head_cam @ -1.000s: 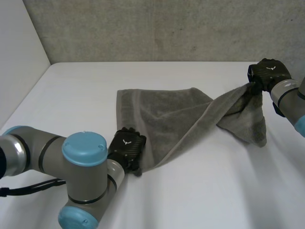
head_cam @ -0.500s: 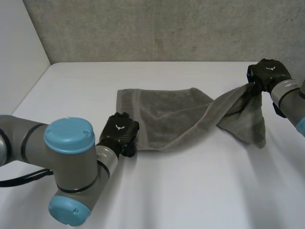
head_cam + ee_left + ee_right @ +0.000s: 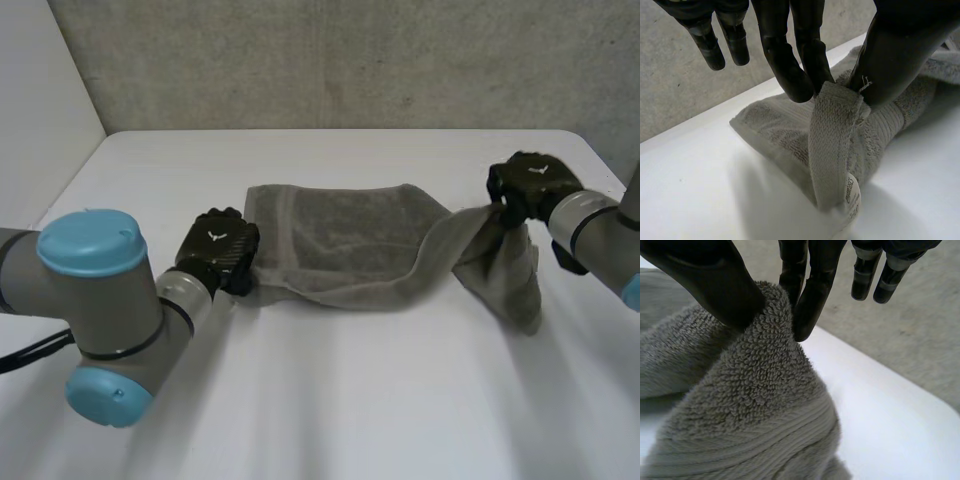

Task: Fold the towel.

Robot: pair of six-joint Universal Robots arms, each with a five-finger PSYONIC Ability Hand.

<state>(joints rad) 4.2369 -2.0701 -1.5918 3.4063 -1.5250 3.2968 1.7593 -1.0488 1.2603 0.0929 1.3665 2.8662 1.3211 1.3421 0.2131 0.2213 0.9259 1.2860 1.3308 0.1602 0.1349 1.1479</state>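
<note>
A grey towel lies partly folded across the middle of the white table. My left hand is at its near left corner, and the left wrist view shows the hemmed corner pinched between the thumb and fingers, lifted off the table. My right hand holds the right end bunched up above the table, with the rest hanging below it. Thick terry cloth sits pinched between thumb and fingers in the right wrist view.
A grey wall runs behind the table's far edge. A pale side wall stands at the far left. Bare tabletop stretches in front of the towel.
My left hand closed on the towel's near left corner and drew it left and back. My right hand moved left with its bunched end, so the towel hangs slacker between them.
</note>
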